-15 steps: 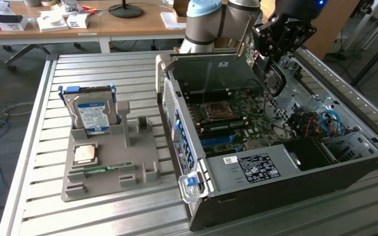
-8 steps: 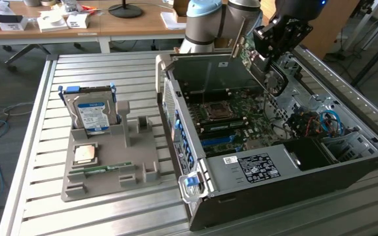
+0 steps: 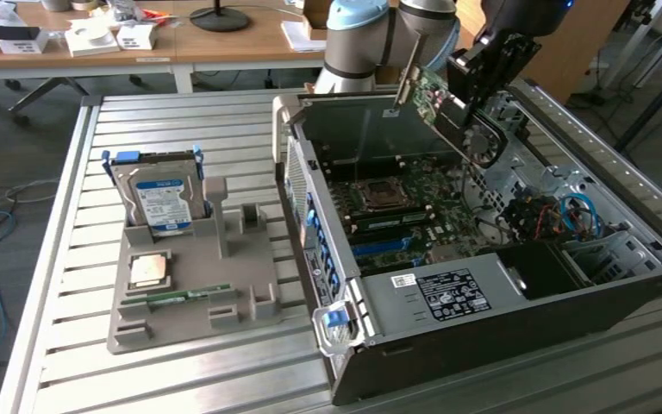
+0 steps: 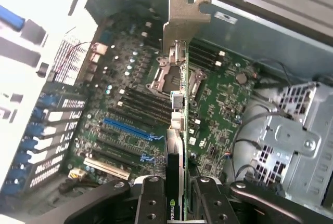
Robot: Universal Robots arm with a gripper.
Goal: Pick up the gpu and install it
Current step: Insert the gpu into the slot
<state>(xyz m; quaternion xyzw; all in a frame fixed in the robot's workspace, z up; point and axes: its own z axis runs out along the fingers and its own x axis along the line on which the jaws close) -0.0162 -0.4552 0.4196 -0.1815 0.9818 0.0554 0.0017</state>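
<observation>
The gpu (image 3: 433, 93), a green board with a metal bracket and a round fan, hangs tilted above the open computer case (image 3: 343, 285). My gripper (image 3: 475, 73) is shut on its upper edge. In the wrist view the gpu (image 4: 177, 120) appears edge-on, its metal bracket (image 4: 184, 13) pointing away, clamped between my gripper (image 4: 177, 200) fingers (image 4: 151, 200). Below it lies the motherboard (image 4: 218, 104) with a blue slot (image 4: 127, 129) and black slots beside it. The card is above the board, not touching any slot.
A grey holder tray (image 3: 256, 297) on the slatted table carries an upright blue-labelled hard drive (image 3: 165, 198), a processor chip (image 3: 149, 270) and a small green memory stick (image 3: 182, 296). Inside the case, the power supply (image 3: 446, 293) and the drive cage (image 4: 291, 146) flank the board.
</observation>
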